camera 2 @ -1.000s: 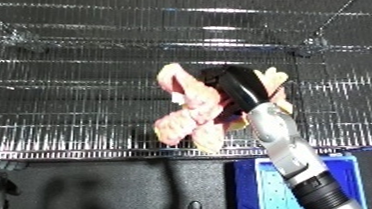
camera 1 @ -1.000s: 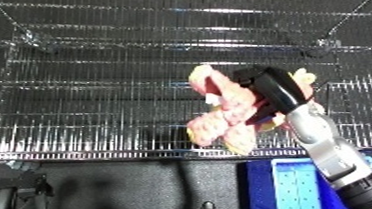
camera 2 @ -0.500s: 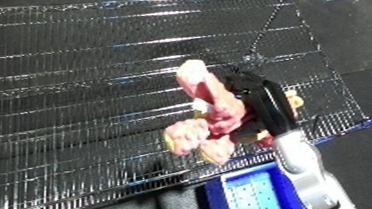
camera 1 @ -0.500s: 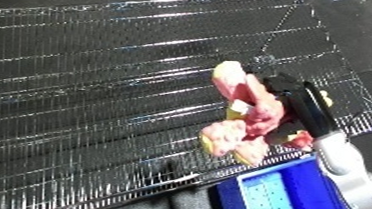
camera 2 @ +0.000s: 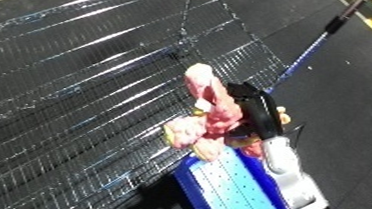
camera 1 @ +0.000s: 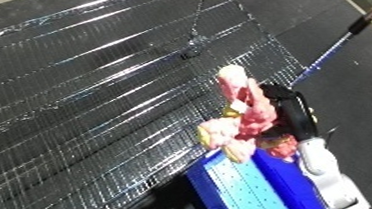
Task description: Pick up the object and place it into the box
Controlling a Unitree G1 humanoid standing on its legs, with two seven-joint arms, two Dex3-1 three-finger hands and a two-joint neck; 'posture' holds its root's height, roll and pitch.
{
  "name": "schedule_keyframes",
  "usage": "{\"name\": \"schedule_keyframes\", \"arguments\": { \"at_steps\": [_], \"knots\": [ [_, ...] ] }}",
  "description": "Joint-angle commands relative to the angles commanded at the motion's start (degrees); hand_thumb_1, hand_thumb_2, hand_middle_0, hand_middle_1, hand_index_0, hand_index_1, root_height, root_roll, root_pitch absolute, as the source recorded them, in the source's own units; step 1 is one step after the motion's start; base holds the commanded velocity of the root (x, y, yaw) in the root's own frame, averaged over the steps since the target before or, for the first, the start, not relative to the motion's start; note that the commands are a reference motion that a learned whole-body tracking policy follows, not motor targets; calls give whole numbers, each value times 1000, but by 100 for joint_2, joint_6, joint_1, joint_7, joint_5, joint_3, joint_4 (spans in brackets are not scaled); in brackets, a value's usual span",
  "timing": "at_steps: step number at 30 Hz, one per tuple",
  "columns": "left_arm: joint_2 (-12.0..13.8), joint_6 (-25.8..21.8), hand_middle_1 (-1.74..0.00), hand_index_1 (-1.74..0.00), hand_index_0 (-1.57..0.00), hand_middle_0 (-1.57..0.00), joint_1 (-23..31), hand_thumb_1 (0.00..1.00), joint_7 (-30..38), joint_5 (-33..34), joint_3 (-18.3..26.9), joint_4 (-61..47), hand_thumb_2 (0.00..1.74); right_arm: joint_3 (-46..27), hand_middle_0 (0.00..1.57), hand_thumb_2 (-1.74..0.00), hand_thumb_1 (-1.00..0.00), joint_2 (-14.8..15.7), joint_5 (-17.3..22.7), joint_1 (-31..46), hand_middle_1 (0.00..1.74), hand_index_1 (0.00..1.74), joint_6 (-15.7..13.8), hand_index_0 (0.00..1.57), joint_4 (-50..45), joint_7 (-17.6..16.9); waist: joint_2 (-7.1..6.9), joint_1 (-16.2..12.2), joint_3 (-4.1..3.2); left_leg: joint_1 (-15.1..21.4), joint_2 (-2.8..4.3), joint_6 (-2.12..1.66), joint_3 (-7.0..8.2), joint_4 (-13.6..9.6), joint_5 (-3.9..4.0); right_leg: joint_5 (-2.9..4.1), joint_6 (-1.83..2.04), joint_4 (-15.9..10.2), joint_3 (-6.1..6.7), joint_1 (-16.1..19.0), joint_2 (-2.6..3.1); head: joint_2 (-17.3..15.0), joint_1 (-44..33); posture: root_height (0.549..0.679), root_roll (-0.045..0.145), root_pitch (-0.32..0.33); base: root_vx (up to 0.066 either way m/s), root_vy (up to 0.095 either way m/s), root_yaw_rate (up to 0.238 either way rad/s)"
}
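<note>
A pink and cream plush toy point(camera 1: 244, 114) hangs in the air, held by my right hand point(camera 1: 291, 116), whose black fingers are curled round its back. The toy sits over the near edge of the wire mesh surface point(camera 1: 103, 89) and just above the top corner of the blue bin point(camera 1: 250, 187), which fills the lower right. My white right forearm point(camera 1: 326, 172) rises from the bottom right. My left hand shows in neither view.
The wire mesh rack covers most of the left and middle. A blue bar with a black pole point(camera 1: 331, 50) runs along its right edge. Dark floor point(camera 1: 343, 88) lies to the right of it.
The camera has swung and tilted right, so the whole scene is rotated. My right hand has carried the toy from over the mesh towards the blue bin, which now shows larger below it.
</note>
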Motion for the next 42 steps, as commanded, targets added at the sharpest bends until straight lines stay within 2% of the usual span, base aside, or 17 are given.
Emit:
{"name": "schedule_keyframes", "arguments": {
  "at_steps": [3,8,13,22,27,33,42],
  "knots": [
    [-71,20,-1740,-1740,-1570,-1570,54,1000,-25,-35,-17,29,1740,-268,1570,-1740,-1000,223,180,313,1740,1740,-51,1570,85,-43,73,-164,-20,70,-17,-3,67,-11,-27,9,-8,-58,53,48,-17,-71,166,643,66,-97,24,60,-168],
    [-99,41,-1740,-1740,-1570,-1570,112,1000,-90,-41,-50,42,1740,-562,1570,-1740,-1000,537,538,615,1740,1740,-129,1570,324,-76,121,-362,-41,138,-9,-19,146,-52,-42,30,-25,-133,102,85,-20,-129,286,645,71,-97,4,30,-103],
    [-95,32,-1740,-1740,-1570,-1570,163,1000,-149,-38,-62,92,1740,-808,1570,-1740,-1000,642,896,717,1740,1740,-209,1570,761,-142,169,-488,-93,203,-20,-31,193,-102,-37,68,-29,-191,134,130,-20,-207,416,647,76,-98,0,21,-51],
    [-97,-50,-1740,-1740,-1570,-1570,87,1000,-185,-36,-174,208,1740,-1027,864,-957,-550,533,1140,535,957,957,-295,864,1379,-327,283,-603,-125,243,-61,-48,233,-138,-18,124,-42,-243,161,162,-41,-188,436,649,83,-99,-12,18,-22],
    [-68,-81,-1740,-1740,-1570,-1570,40,1000,-185,12,-177,237,1740,-1017,471,-522,-300,466,1083,444,522,522,-314,471,1493,-356,314,-610,-144,218,-64,-52,240,-160,8,143,-51,-285,164,148,-38,-193,394,650,85,-94,-13,3,-13],
    [-61,-106,-1740,-1740,-1570,-1570,95,1000,-179,77,-117,215,1740,-941,0,0,0,464,925,378,0,0,-334,0,1429,-371,289,-565,-197,176,-39,-57,244,-187,39,161,-48,-329,157,109,-10,-270,300,651,85,-85,-2,-19,-10],
    [-62,-98,-1740,-1740,-1570,-1570,278,1000,-166,134,65,96,1740,-801,0,0,0,632,704,415,0,0,-322,0,969,-377,217,-478,-240,162,5,-61,250,-251,75,180,-39,-347,157,77,56,-351,193,653,83,-76,13,-27,-6]
  ]
}}
